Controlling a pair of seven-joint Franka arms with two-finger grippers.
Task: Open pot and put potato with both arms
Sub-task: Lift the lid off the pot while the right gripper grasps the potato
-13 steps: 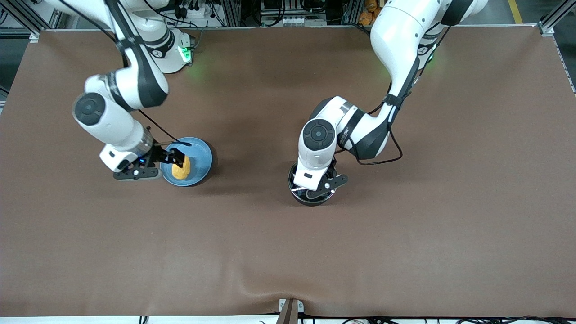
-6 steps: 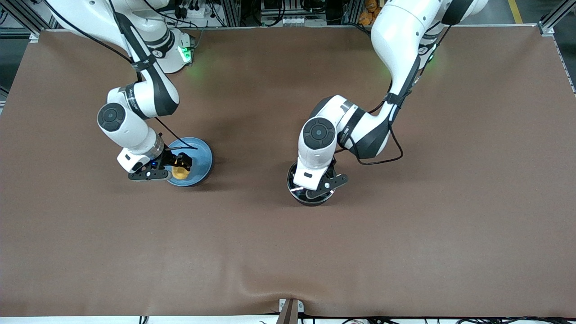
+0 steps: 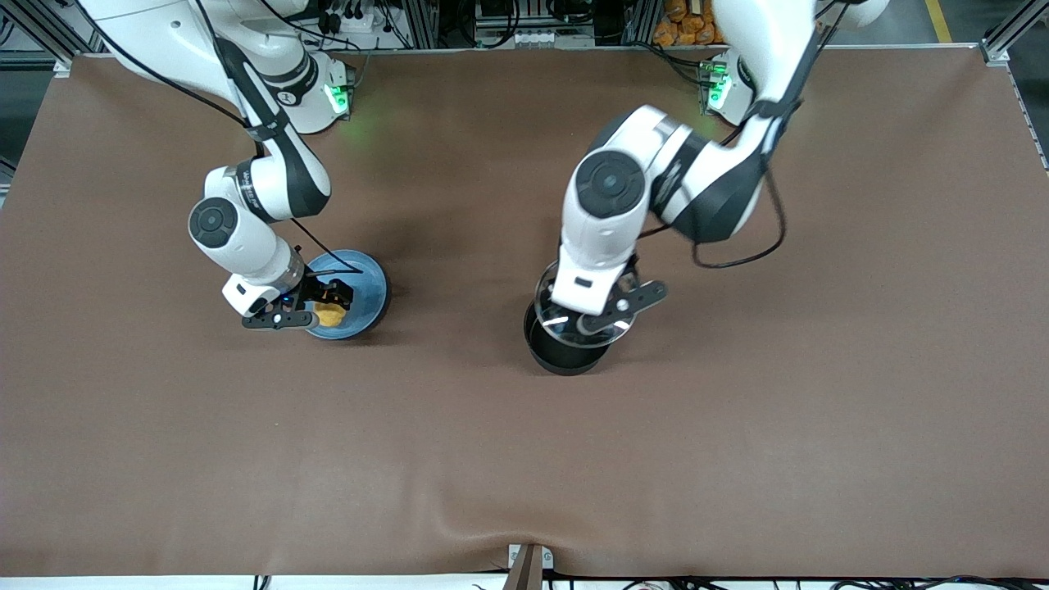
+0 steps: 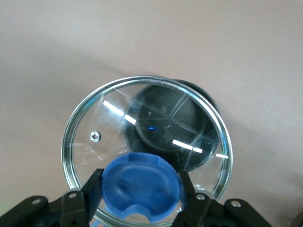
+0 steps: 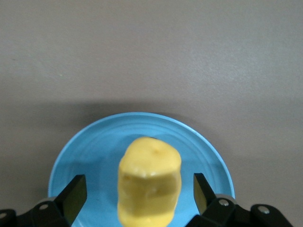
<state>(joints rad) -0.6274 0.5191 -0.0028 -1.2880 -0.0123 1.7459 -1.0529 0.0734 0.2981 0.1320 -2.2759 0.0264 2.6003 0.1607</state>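
Observation:
The black pot (image 3: 565, 356) stands open near the table's middle; its handle is hidden. My left gripper (image 3: 597, 318) is shut on the blue knob (image 4: 142, 177) of the clear glass lid (image 3: 551, 319) and holds the lid just above the pot, shifted toward the robots' bases. In the left wrist view my left gripper (image 4: 140, 185) shows with the lid (image 4: 142, 118) over the pot (image 4: 201, 92). The yellow potato (image 3: 331, 314) lies on a light-blue plate (image 3: 369, 283). My right gripper (image 3: 328, 297) is open, its fingers (image 5: 75, 194) on either side of the potato (image 5: 150, 184), with gaps.
The blue plate (image 5: 94, 151) sits on the brown table mat toward the right arm's end. The right arm's black cable (image 3: 328, 256) hangs over the plate's rim. A mat ridge and a bracket (image 3: 529, 565) lie at the table's edge nearest the front camera.
My left arm has lifted the lid off the pot and drawn it up toward the bases. My right gripper has come down around the potato on the plate.

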